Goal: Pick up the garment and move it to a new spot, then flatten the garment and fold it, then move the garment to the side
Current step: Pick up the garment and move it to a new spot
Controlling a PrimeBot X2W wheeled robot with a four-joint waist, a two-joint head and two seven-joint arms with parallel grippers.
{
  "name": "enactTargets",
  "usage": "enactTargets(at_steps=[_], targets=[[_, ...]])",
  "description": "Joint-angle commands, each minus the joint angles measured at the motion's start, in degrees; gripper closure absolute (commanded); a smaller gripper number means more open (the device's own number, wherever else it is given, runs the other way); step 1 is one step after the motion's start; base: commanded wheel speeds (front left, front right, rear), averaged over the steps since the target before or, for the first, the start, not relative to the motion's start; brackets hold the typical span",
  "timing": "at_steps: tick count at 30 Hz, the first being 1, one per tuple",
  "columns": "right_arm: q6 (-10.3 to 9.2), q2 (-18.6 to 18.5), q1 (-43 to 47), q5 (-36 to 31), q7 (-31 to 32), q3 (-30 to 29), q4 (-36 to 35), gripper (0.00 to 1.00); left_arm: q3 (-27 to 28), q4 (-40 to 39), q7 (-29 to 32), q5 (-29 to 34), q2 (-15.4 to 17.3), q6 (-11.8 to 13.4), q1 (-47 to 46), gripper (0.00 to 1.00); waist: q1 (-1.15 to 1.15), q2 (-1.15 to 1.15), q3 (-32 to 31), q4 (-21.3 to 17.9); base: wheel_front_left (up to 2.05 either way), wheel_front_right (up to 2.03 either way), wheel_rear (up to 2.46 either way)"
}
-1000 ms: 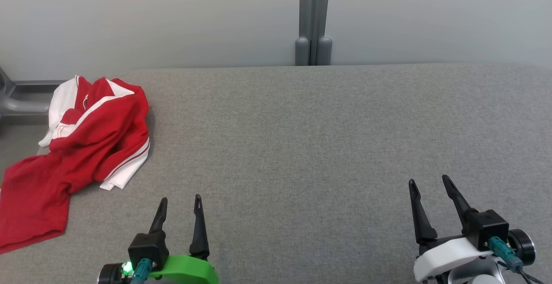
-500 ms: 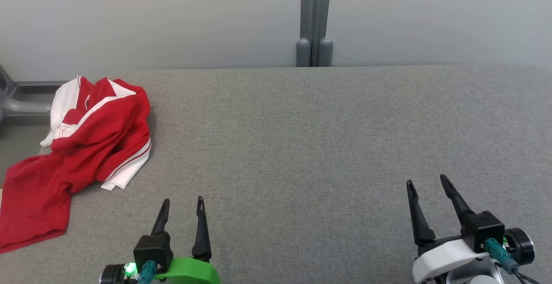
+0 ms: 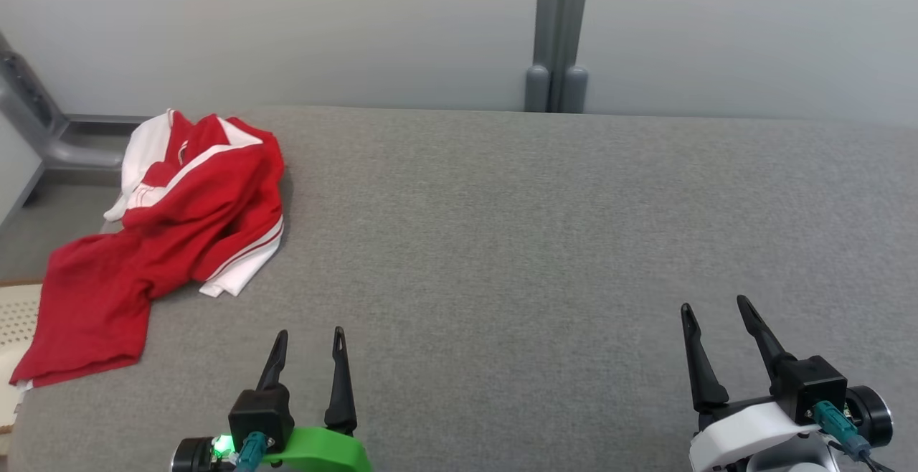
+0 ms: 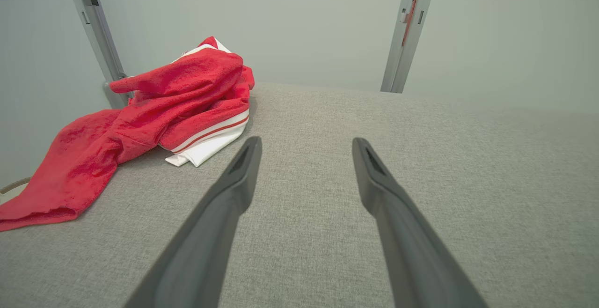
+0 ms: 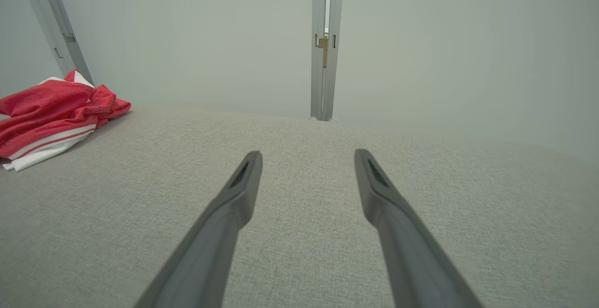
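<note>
While idling by the near edge of the grey table (image 3: 502, 206), wide open and holding nothing in the left gripper (image 3: 310, 332) or right gripper (image 3: 714, 303). Looks like step 1, pickup, not begun. Next up: reach left for the red-and-white garment (image 3: 179, 228) crumpled at the far left corner. 0 containers in play.

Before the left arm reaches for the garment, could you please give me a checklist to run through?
1. Left gripper fingers apart, nothing between them: ok.
2. Right gripper fingers apart, nothing between them: ok.
3. Crumpled red-and-white fabric garment untouched, nothing lying on it: ok.
4. Garment wholly on the grey fabric-covered surface: cannot tell; its red end reaches the left edge.
5. Bare surface in the middle for the new spot: ok.
6. Garment flat enough to fold: not ok, bunched.
</note>
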Motion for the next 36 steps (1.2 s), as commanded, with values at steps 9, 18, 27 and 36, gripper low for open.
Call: enactTargets(at_steps=[9, 18, 27, 36], targets=[[0.00, -0.2, -1.0, 0.9, -0.3, 0.8, -0.5, 0.00, 2.1, -0.5, 0.0, 1.6, 0.3, -0.2, -1.9, 0.00, 0.00, 0.00, 0.4, 15.3, 0.00, 0.00, 0.00], [-0.01, -0.2, -3.0, 0.7, -0.2, 3.4, 0.2, 0.00, 3.8, -1.2, 0.0, 0.9, 0.3, 0.3, -2.2, 0.00, 0.00, 0.00, 1.3, 21.6, 0.00, 0.00, 0.00], [-0.01, -0.2, -4.3, 0.8, -0.2, 5.6, 1.0, 0.00, 4.6, -2.4, 0.0, 1.0, 0.3, -0.1, -0.5, 0.00, 0.00, 0.00, 1.1, 21.5, 0.00, 0.00, 0.00], [-0.01, -0.2, -1.7, 1.2, -0.2, 3.7, -0.8, 0.00, 10.3, -6.5, 0.0, 1.5, 2.0, -2.4, -2.0, 0.00, 0.00, 0.00, 0.6, 18.6, 0.00, 0.00, 0.00]])
